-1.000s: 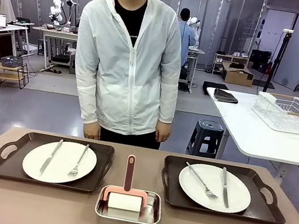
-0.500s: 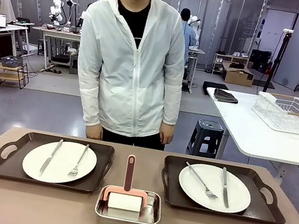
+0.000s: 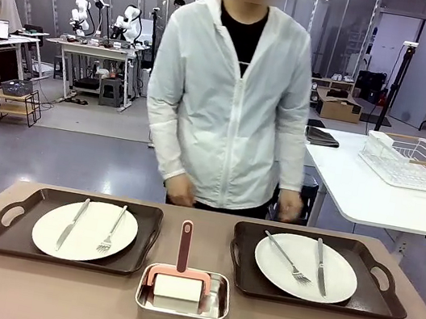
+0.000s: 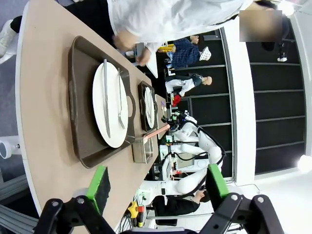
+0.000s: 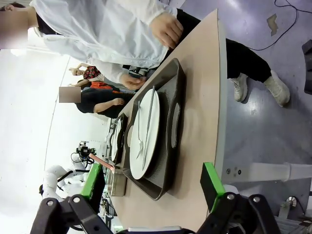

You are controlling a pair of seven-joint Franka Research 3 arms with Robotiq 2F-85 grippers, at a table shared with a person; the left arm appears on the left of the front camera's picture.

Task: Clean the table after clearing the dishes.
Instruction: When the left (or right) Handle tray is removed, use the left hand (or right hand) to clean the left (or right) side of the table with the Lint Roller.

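**Dishes not yet cleared**

The plates [image 3: 84, 230] sat on their trays [image 3: 19, 242] on the worktop [image 3: 43, 295], with the roller pan [image 3: 180, 308] between them. The left hand [image 4: 157, 181] and right hand [image 5: 152, 181] hung spread wide and empty. Clearing seemed the step in hand. The next move likely called for gripping a tray's handle and keeping it level.

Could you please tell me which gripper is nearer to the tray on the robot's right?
The right gripper: that tray lies just ahead of it. From the left gripper, it lies beyond the other tray.

L claw [image 4: 157, 184], R claw [image 5: 152, 185]: 2 fingers each spread wide, empty.
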